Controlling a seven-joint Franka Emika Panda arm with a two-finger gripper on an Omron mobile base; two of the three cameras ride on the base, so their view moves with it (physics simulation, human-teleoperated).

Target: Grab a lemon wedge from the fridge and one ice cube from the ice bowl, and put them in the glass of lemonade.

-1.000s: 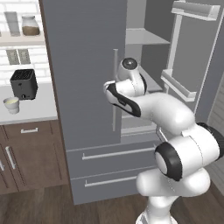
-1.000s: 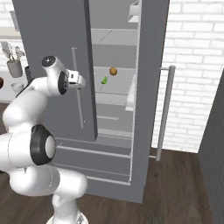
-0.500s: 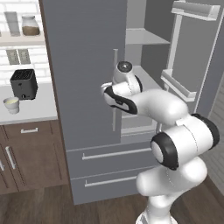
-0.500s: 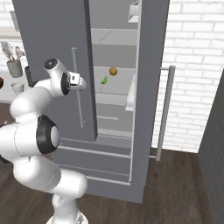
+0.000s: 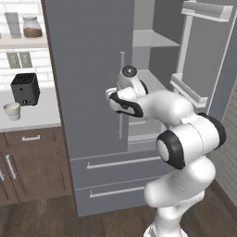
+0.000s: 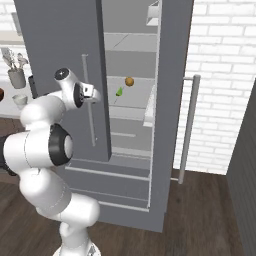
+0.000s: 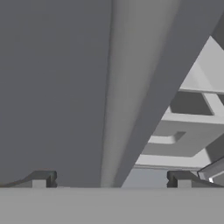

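Note:
The fridge [image 5: 88,69] has its left door shut and its right door [image 6: 172,100] swung open. On an inner shelf lies the small yellow-green lemon wedge [image 6: 119,91]. My gripper [image 5: 119,96] [image 6: 95,96] is open, right at the shut door's vertical bar handle [image 7: 131,87]. In the hand view that bar runs up between my two fingertips [image 7: 43,179], and nothing is held. The glass of lemonade [image 5: 12,110] [image 6: 20,100] stands on the counter left of the fridge. The ice bowl is out of view.
A small round orange fruit [image 6: 129,81] sits just right of the wedge. A black toaster [image 5: 25,88] and a grey utensil holder [image 6: 16,77] stand on the counter. Two fridge drawers [image 5: 115,166] lie below the doors. The open door's shelves [image 5: 190,90] jut out at the right.
The hand has edged a little closer to the shut door's handle and the arm has shifted slightly. The jaws stayed open.

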